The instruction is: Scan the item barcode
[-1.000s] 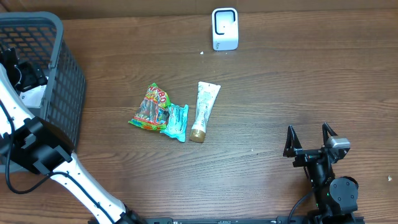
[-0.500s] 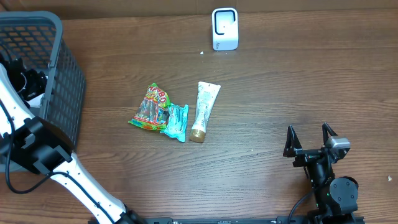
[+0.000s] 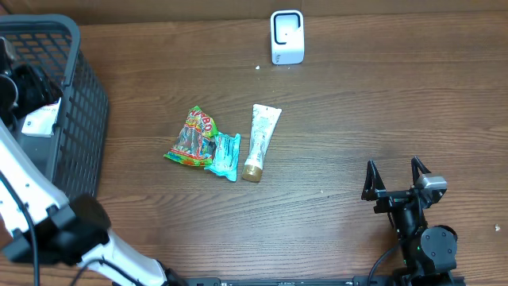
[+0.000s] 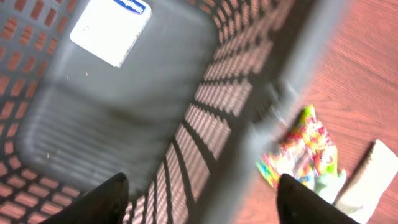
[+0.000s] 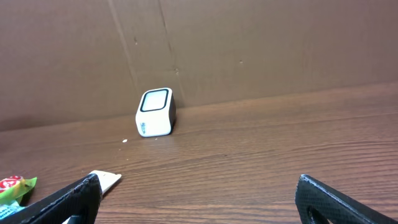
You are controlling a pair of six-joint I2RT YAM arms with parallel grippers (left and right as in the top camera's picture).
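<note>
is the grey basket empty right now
No, a white packet with a blue mark lies flat on the floor of the basket.

The left arm (image 3: 24, 179) is built of long white links joined by bulky black housings (image 3: 57, 234). The right arm (image 3: 429, 242) is finished wholly in black and rounded at its joint, a small grey block (image 3: 432, 183) is set beside two tapered black fingers (image 3: 370, 181), and a thin black cable (image 3: 383, 262) is curved from its base.
</note>
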